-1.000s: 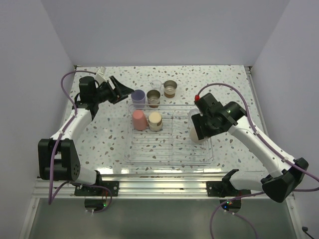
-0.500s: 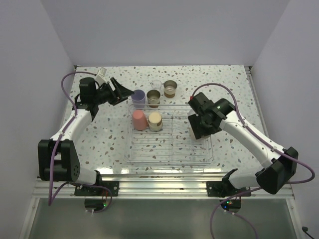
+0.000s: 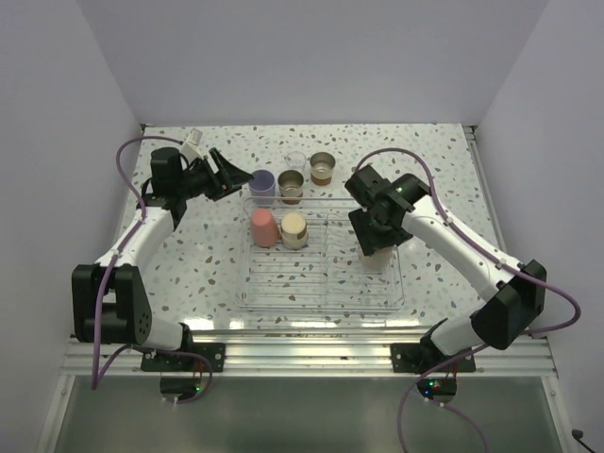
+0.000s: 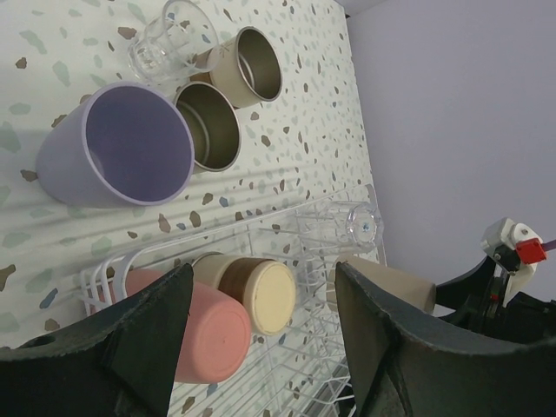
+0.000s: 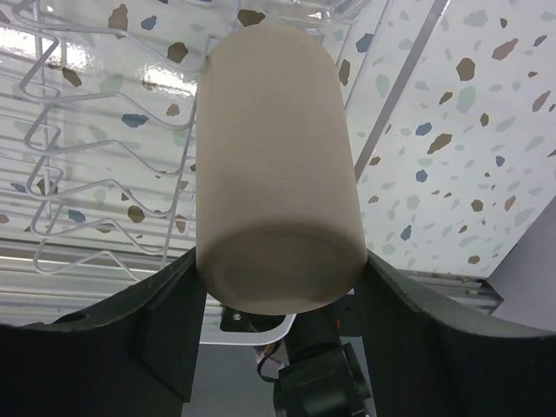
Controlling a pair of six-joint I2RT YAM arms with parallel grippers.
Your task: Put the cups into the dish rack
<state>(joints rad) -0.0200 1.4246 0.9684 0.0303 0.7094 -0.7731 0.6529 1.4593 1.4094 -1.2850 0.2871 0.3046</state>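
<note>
The left gripper [image 3: 231, 176], fingers spread and empty, hovers toward the desk's far left corner, just beside the lavender cup [image 3: 261, 181]. That cup, 2 steel cups [image 3: 291, 186] and a clear cup [image 3: 294, 160] wait outside the rack [image 3: 311, 304], crowded along its far wall. Inside, 3 stand upturned: a pink cup [image 3: 263, 226], a tan-based cup [image 3: 294, 228] and a clear glass. The right gripper [image 5: 278, 261] pinches the beige cup [image 5: 274, 148] over the rack's right end, near the upturned glass [image 4: 360, 221]. By my count, 5 remain.

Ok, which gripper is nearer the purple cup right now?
Left. The left gripper hangs open just beside the purple cup, which stands beyond the rack. The right gripper is over the rack's right side, holding a beige cup.
</note>
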